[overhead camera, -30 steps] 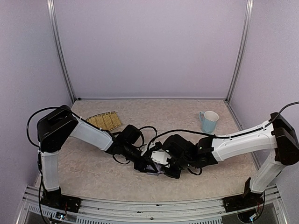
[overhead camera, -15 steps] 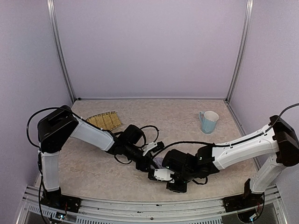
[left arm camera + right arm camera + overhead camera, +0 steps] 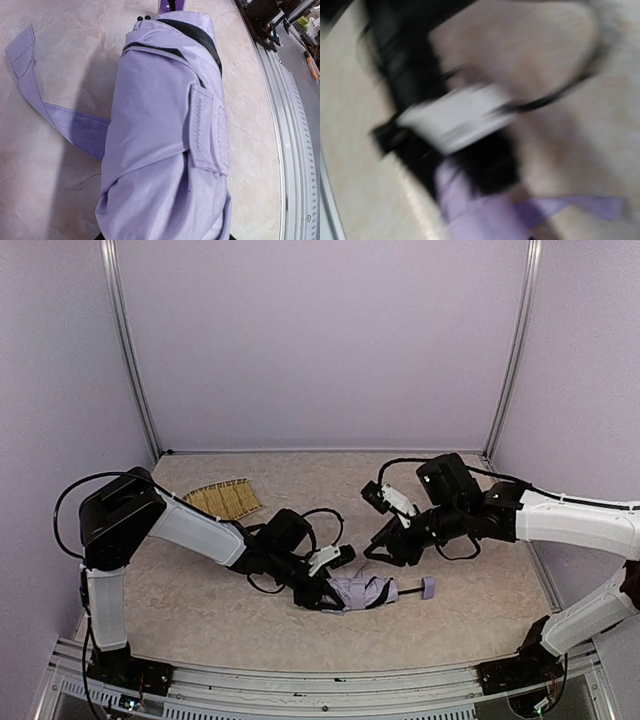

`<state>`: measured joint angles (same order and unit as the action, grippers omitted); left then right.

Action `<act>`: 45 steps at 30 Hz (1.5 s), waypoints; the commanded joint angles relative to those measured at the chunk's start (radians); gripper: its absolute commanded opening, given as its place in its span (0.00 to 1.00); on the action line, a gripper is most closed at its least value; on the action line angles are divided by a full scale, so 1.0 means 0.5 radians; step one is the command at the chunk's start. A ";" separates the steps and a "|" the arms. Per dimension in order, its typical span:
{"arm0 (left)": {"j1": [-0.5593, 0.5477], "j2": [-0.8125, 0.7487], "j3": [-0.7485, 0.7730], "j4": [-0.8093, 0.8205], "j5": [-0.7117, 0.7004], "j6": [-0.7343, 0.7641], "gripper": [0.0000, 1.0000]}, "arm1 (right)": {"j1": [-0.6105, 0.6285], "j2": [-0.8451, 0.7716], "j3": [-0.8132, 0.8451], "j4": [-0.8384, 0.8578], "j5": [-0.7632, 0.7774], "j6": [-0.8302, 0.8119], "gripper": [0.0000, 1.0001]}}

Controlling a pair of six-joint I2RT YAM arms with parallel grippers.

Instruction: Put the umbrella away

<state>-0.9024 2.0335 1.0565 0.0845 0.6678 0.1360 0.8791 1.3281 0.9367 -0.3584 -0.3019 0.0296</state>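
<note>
top external: the umbrella point(image 3: 362, 591) lies on the table point(image 3: 480, 630) near the front centre, a bundled lavender canopy with its thin shaft point(image 3: 405, 589) and handle knob point(image 3: 428, 587) pointing right. the left gripper point(image 3: 325, 590) is clamped on the canopy's left end, in much the same place as a second ago. the right gripper point(image 3: 380, 550) was down against the bundle a second ago and low at the front half a second ago. it now hangs raised behind and right of the umbrella, apart from it. whether its jaws are parted cannot be told. with that arm gone, the canopy, shaft and knob are exposed. a woven mat point(image 3: 225, 500) lies at the back left.

left wrist: the folded canopy fills the view, running away from the camera, with black lining showing at the far end. a fastening tab point(image 3: 207, 130) is stitched on its right flank. a loose strap point(image 3: 45, 105) trails flat on the table to the left.

right wrist: heavily blurred. lavender fabric shows at the bottom, below a black and white shape that cannot be identified.
</note>
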 commanded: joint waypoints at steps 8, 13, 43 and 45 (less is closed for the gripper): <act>-0.201 0.153 -0.159 -0.449 -0.631 0.134 0.00 | -0.710 0.603 0.171 -0.027 -0.535 0.335 0.49; -0.199 0.169 -0.142 -0.466 -0.624 0.140 0.00 | -0.722 0.839 0.144 0.211 -0.724 0.469 0.63; -0.193 0.182 -0.131 -0.481 -0.603 0.148 0.00 | -0.157 1.437 0.683 -0.443 0.537 -0.425 0.46; -0.192 0.185 -0.128 -0.482 -0.601 0.148 0.00 | -0.132 1.430 0.664 -0.449 0.632 -0.392 0.40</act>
<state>-0.9874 2.0106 1.0538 0.0986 0.4850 0.1997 0.7670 1.9980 1.3155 -0.4904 -0.0872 -0.1711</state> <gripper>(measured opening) 0.349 0.440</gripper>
